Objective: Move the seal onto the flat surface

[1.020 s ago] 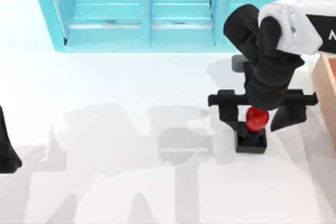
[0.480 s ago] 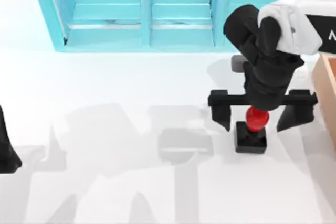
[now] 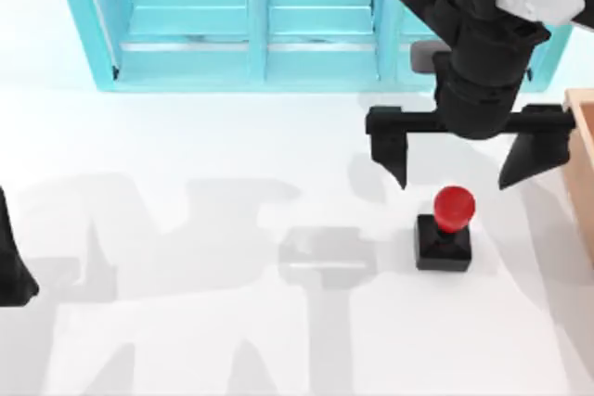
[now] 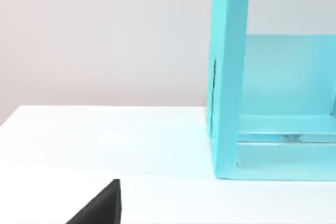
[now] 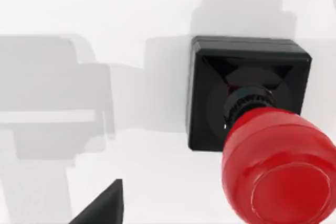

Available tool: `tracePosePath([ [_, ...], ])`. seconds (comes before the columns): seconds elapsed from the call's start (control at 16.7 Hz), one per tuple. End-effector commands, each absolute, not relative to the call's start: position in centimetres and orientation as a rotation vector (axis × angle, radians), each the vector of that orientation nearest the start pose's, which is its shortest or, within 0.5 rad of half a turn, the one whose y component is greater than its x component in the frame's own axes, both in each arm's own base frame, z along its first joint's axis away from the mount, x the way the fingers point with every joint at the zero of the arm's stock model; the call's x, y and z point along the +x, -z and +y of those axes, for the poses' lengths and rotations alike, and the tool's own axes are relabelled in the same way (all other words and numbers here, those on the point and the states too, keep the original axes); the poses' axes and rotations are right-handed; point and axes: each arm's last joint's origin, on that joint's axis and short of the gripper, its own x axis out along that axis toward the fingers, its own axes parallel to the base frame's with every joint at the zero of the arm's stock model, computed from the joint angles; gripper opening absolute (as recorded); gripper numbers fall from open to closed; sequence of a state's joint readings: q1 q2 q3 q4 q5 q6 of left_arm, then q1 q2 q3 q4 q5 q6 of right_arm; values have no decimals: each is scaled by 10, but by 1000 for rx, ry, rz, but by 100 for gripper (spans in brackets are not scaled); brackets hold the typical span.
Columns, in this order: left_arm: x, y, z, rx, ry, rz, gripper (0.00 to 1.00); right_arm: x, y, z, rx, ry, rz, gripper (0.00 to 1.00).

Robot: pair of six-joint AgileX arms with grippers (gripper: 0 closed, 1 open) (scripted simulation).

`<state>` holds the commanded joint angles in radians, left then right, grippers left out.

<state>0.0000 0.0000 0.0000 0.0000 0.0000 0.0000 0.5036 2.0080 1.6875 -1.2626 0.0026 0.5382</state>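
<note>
The seal (image 3: pixel 445 229), a black square block with a glossy red round knob, stands upright on the flat surface (image 3: pixel 232 322), the white tabletop, at the right of the top view. My right gripper (image 3: pixel 459 164) hangs open above and behind it, its two fingers spread wide and clear of the knob. The right wrist view looks down on the seal (image 5: pixel 252 129), with one dark fingertip (image 5: pixel 102 205) at the picture's edge. At the table's left edge my left arm (image 3: pixel 11 261) stays parked; one of its fingertips (image 4: pixel 100 208) appears in the left wrist view.
A turquoise three-bay shelf unit (image 3: pixel 260 25) runs along the back of the table and is seen side-on as the shelf unit (image 4: pixel 231 77) in the left wrist view. A tan wooden box (image 3: pixel 583 164) sits at the right edge, close to the gripper.
The right gripper has let go of the seal, opened wider and risen back toward the shelf. The seal stays standing where it was set down.
</note>
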Motion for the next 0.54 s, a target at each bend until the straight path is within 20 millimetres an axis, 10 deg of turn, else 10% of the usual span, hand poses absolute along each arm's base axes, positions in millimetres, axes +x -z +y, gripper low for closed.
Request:
tracePosePath([
  [0.54,106,-160,-1,0,0,0,100,326,-306,185,13,15,1568,100],
])
